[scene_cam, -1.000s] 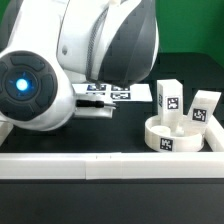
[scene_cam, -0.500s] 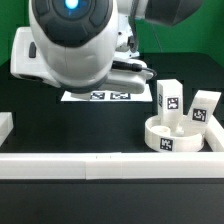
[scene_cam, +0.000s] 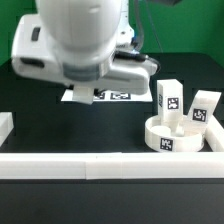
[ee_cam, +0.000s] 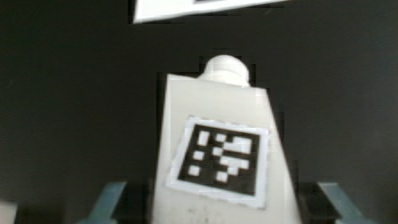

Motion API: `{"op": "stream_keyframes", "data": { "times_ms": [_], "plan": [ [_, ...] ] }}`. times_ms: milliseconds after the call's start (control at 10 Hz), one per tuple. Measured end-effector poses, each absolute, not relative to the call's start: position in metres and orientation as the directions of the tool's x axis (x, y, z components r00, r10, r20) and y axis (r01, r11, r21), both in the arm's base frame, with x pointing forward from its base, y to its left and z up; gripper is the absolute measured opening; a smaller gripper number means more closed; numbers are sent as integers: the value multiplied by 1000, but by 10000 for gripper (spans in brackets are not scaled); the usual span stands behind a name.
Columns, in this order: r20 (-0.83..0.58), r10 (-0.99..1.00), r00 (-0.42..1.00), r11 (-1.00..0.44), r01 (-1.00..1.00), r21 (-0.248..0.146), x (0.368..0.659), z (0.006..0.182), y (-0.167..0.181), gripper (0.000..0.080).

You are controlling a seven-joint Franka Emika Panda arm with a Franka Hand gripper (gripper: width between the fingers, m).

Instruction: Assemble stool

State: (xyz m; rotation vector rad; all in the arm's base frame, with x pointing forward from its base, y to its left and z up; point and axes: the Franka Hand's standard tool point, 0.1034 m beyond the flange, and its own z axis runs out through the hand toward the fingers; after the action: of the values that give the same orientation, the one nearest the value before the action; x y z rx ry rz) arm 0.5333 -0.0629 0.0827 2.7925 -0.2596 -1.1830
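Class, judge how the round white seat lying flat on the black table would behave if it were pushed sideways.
The round seat looks like thick moulded plastic, so it is probably stiff. Lying flat, it should slide rather than roll or tip. Its smooth wall may be slippery to grip, and a push might topple the upright leg block standing in it.

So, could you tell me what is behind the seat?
Two tagged legs stand inside the seat's ring, not behind it, one leg upright on the exterior view's left, the other leg tilted, on its right. The seat covers their bases.
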Motion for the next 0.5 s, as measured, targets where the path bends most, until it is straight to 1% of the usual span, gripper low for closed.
{"op": "stream_keyframes", "data": {
  "times_ms": [100, 200, 300, 400, 500],
  "plan": [
    [-644, -184, 743, -982, -117, 146, 544, 95, -54, 325],
    [-591, -172, 788, -985, -124, 121, 551, 106, -44, 325],
    [-528, -160, 834, -987, -121, 108, 559, 115, -39, 325],
    [-414, -150, 898, -988, -119, 99, 568, 110, -39, 325],
    [-376, -147, 915, -988, -122, 91, 563, 110, -38, 325]
  ]
}}
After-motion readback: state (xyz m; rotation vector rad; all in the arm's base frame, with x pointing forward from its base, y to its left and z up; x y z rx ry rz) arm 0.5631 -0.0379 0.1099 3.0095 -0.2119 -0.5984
